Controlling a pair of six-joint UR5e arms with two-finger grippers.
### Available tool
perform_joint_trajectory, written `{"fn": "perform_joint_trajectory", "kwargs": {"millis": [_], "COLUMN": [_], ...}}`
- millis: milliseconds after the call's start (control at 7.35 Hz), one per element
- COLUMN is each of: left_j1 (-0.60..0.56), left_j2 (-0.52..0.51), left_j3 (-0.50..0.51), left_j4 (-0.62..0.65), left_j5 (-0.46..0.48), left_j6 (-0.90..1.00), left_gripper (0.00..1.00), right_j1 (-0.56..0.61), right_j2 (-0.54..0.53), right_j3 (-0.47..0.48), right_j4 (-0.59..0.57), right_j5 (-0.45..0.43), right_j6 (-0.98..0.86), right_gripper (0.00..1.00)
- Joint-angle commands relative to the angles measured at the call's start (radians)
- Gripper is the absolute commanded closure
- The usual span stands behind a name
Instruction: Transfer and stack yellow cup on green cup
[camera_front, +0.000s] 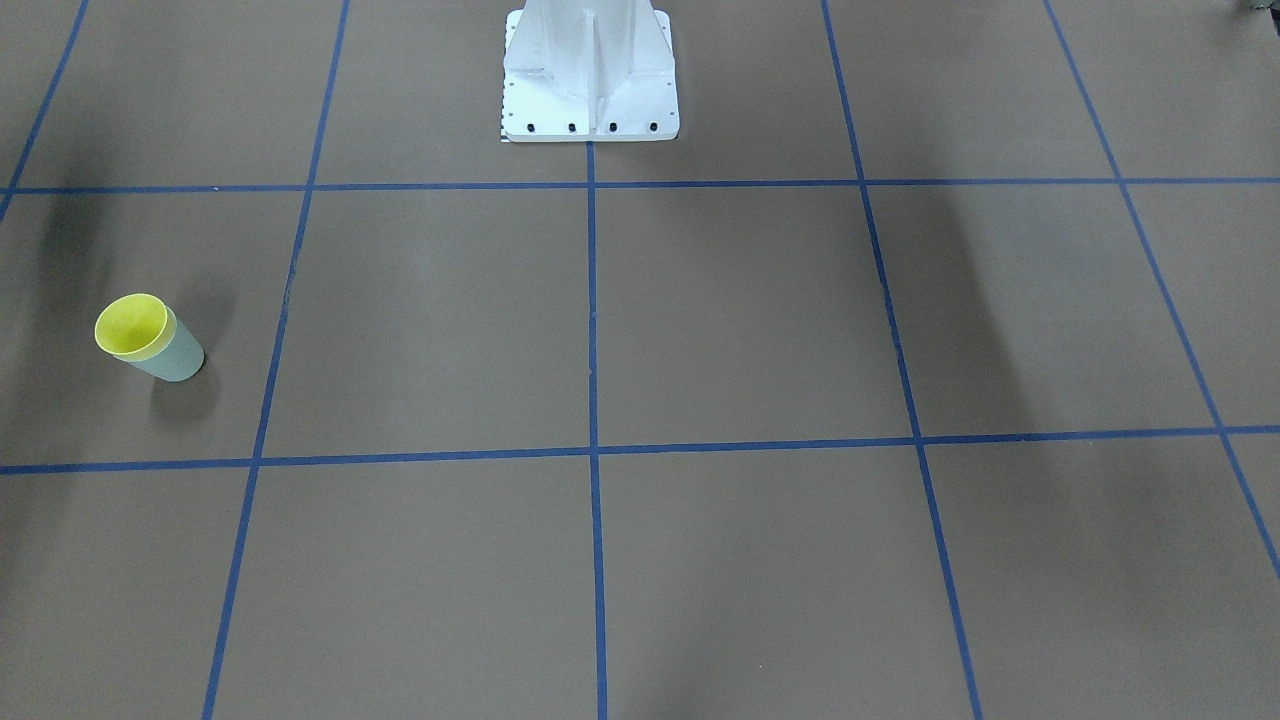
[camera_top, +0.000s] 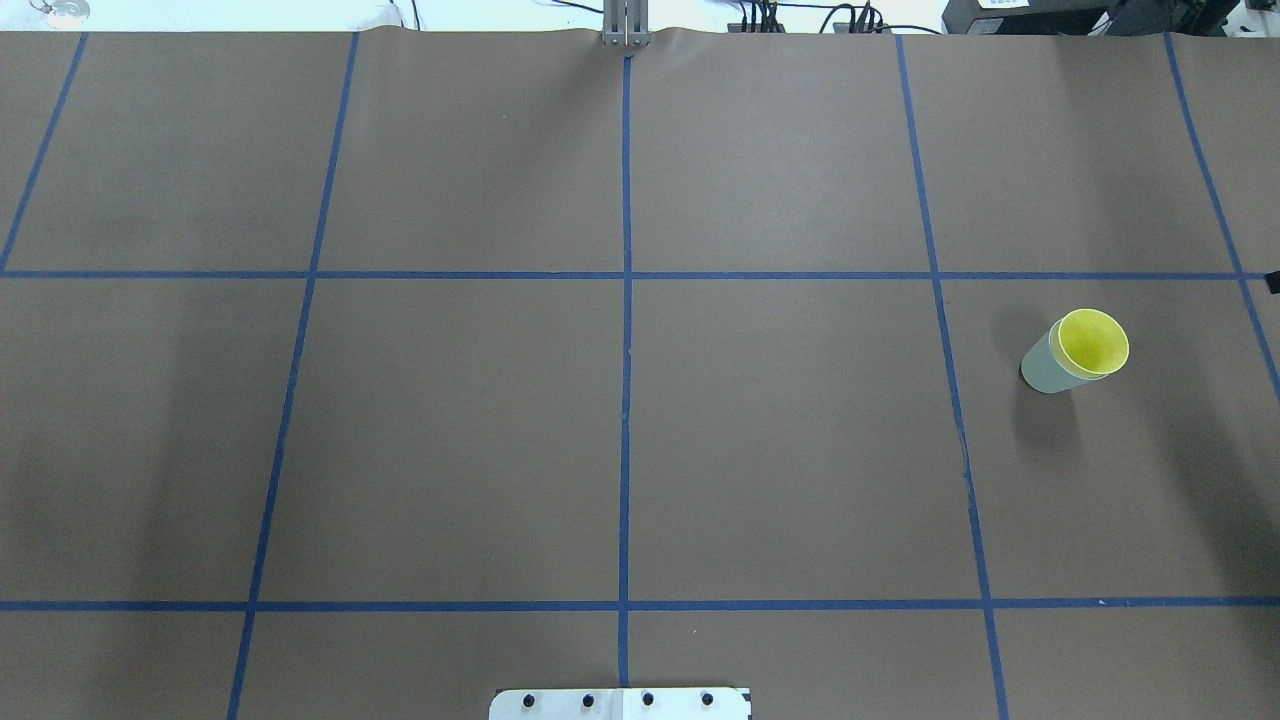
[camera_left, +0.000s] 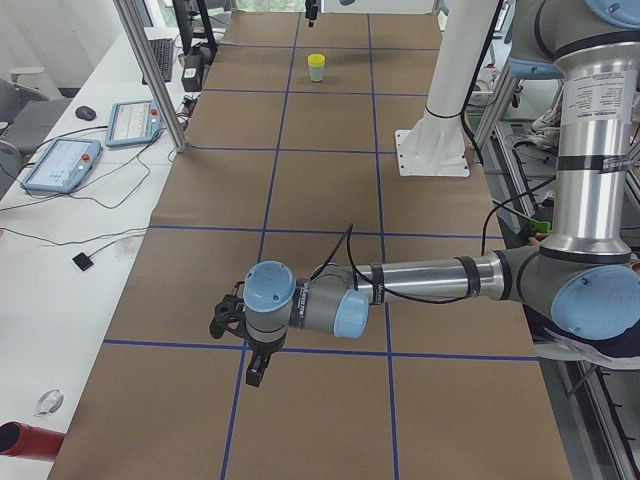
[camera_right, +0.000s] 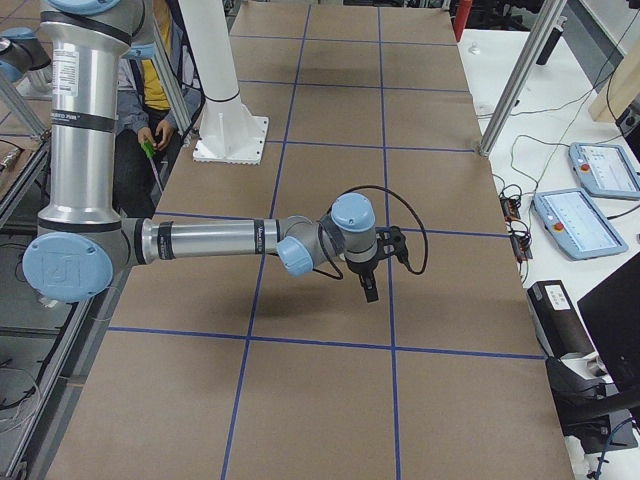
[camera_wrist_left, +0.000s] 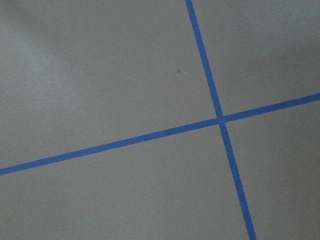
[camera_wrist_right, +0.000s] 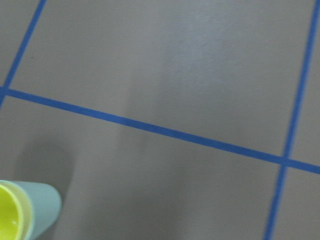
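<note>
Two cups show in the front-facing view as one stack: the yellow cup (camera_front: 131, 325) sits nested inside the green cup (camera_front: 180, 357), upright on the table (camera_front: 700, 330) out toward nine o'clock of the picture, with no arm near, so the task looks done and the only risk left is disturbance. From overhead the stack stands toward three o'clock, the yellow rim a little proud of the green one; I judge that if the nesting is shallow or skewed, a knock could tip the light pair. Seen from the left end, the stack is far off at twelve o'clock while the left arm (camera_left: 420, 280) lies low over the near table, and I cannot tell whether the left jaws are wide or narrow. From the right end, the right arm (camera_right: 210, 240) stretches over the table with the right jaws pointing down, their state likewise impossible to tell; I cannot find the stack in this picture. The left wrist camera shows only table and blue tape (camera_wrist_left: 220, 120). The right wrist camera catches the stack at its seven o'clock corner, so a careless sweep of that arm is the likeliest thing to topple it
</note>
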Motion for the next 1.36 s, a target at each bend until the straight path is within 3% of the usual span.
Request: {"fn": "perform_joint_trajectory", "kwargs": {"millis": [0, 408, 680, 1224], "left_j1": [0.001, -0.004, -0.017, -0.021], "left_j2": [0.019, 0.071, 0.067, 0.114], "left_j3": [0.007, -0.016, -0.135, -0.203], "left_j4": [0.003, 0.023, 0.279, 0.276], "left_j5": [0.0, -0.025, -0.049, -0.041], "left_j6": [-0.002, -0.002, 0.011, 0.011], "left_gripper": [0.0, 0.0, 0.0, 0.0], "right_j1": [0.176, 0.177, 0.177, 0.177], "right_j2": [0.029, 0.003, -0.003, 0.001], "right_j3": [0.068, 0.052, 0.039, 0.026], "right_j4": [-0.455, -0.459, -0.457, -0.457], "right_j5": [0.007, 0.003, 0.005, 0.005], "right_j6": [-0.344, -0.379, -0.378, -0.378], "right_gripper": [0.0, 0.0, 0.0, 0.0]}}
